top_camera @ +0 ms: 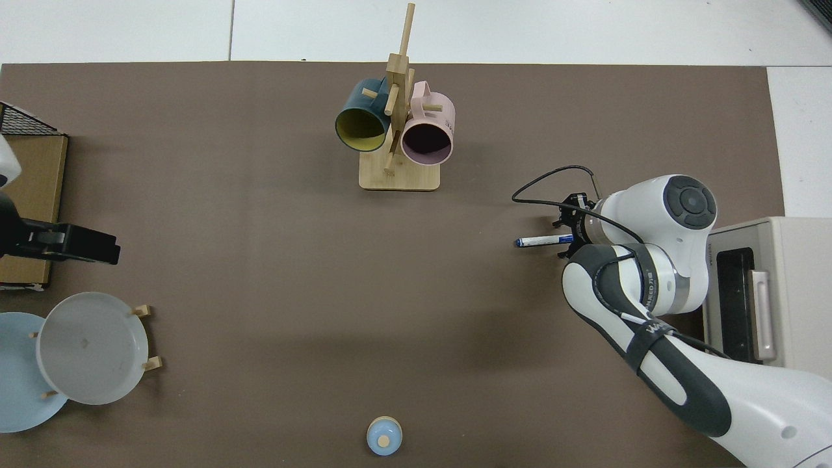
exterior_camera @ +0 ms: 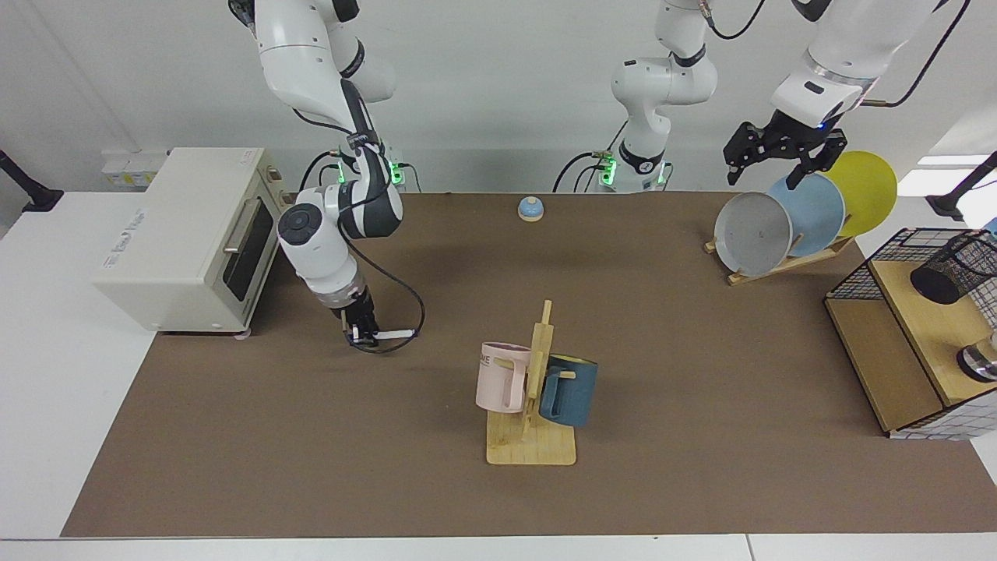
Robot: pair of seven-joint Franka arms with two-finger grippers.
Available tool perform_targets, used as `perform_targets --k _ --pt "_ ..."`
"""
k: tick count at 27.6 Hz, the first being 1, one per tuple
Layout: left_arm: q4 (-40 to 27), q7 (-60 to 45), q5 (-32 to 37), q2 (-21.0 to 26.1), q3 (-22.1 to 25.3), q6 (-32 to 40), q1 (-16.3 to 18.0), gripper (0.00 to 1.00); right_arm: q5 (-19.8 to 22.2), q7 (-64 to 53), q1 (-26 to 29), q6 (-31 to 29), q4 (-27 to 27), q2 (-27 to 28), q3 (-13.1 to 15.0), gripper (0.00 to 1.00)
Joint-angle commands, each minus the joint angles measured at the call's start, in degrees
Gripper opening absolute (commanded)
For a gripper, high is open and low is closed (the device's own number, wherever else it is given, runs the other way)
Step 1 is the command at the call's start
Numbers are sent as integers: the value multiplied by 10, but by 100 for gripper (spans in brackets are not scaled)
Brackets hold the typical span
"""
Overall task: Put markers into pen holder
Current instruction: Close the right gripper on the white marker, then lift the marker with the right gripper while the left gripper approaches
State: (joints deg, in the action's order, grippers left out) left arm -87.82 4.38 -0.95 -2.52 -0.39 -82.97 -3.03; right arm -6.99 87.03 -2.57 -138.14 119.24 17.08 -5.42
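Pen holder tilted on shelf, marker in right hand

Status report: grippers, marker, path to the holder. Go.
Right gripper shut on marker, low over mat near toaster oven. Left gripper open, waiting above plate rack. Pen holder across table on shelf; mug tree stands between.

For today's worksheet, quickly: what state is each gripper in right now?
Right gripper: shut on the marker, low over the table by the toaster oven.
Left gripper: open, holding nothing, waiting above the plates.
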Motion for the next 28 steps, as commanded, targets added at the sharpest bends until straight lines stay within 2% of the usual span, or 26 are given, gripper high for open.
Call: perform_targets --k 1,7,13,19,28 --pt "4 -1 3 -8 -2 16 7 100 -11 -20 6 -13 7 0 -5 11" --pt "4 0 7 -8 -2 16 7 100 -11 -16 5 -7 5 -5 -5 1" --pt "4 -1 7 -8 -2 16 6 100 -11 -16 0 39 2 -41 -5 0" --pt "4 1 7 -8 -2 14 6 100 -11 -18 -1 138 -8 -110 -5 0" --pt "3 -4 2 -8 -5 17 5 100 -11 -16 0 325 -71 -202 -4 0"
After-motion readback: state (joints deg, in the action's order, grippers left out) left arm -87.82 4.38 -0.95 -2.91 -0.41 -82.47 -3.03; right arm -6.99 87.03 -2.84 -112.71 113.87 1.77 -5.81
